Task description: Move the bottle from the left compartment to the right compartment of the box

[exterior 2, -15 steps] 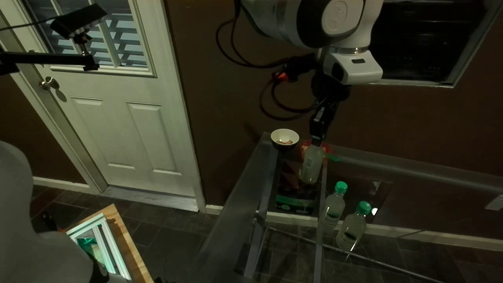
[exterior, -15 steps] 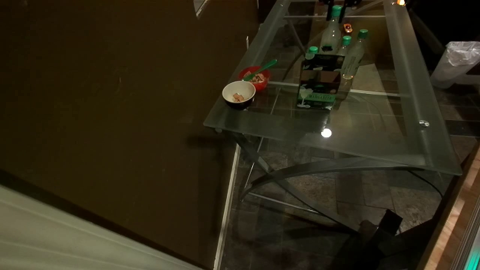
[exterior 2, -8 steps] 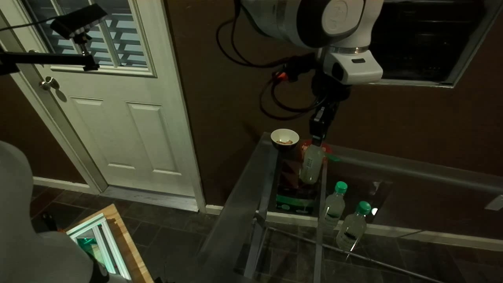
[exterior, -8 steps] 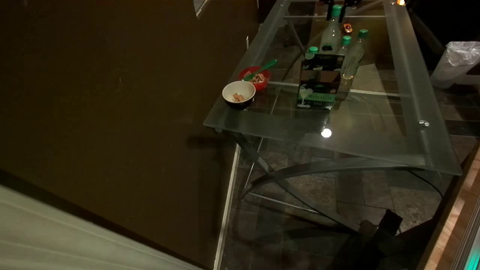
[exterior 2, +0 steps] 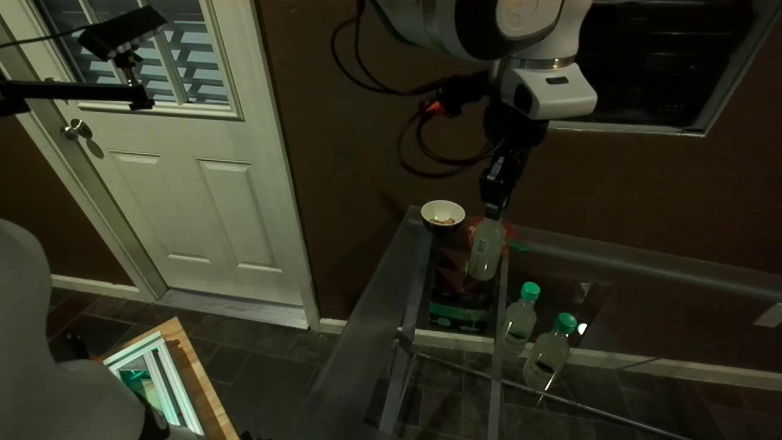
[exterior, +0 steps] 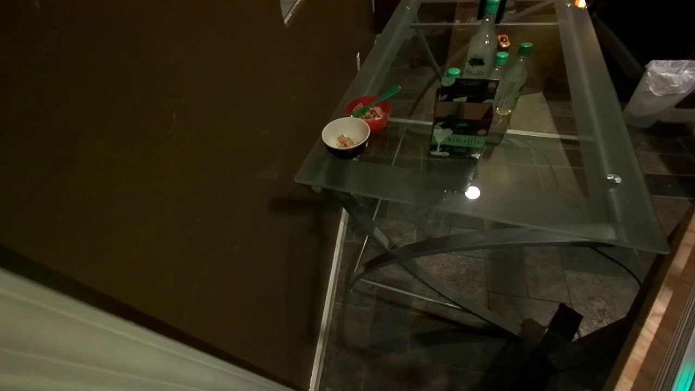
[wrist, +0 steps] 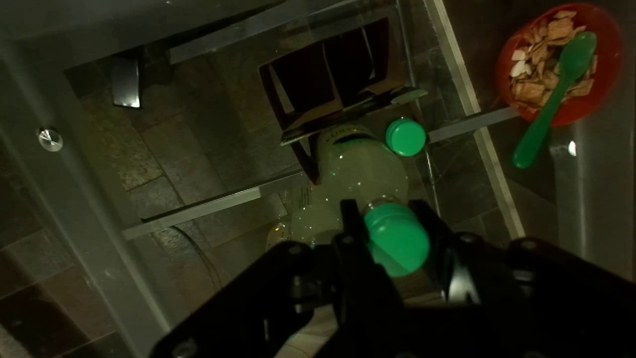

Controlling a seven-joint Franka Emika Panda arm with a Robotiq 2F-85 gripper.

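My gripper [wrist: 386, 216] is shut on the green cap of a pale see-through bottle [wrist: 365, 166]. In an exterior view the held bottle [exterior 2: 486, 250] hangs slightly tilted, its lower end showing over the box [exterior 2: 458, 313]. In an exterior view the held bottle [exterior: 482, 51] shows behind the box [exterior: 461, 142], which hides its lower end. Whether that end is inside a compartment I cannot tell. The wrist view shows the box [wrist: 320, 113] with two dark open compartments beyond its middle wall. A second green-capped bottle [wrist: 406, 136] stands on the bottle's side of that wall.
Two more green-capped bottles [exterior 2: 519, 321] [exterior 2: 547, 360] stand beside the box on the glass table [exterior: 548, 209]. A red bowl [wrist: 608, 59] with a green spoon and a white bowl [exterior: 346, 130] stand near the wall-side edge. A small orange object [exterior: 504, 41] lies behind.
My gripper and the held bottle have risen slightly in the last half second. The bottle leans a little differently. The box and the other bottles have not moved.
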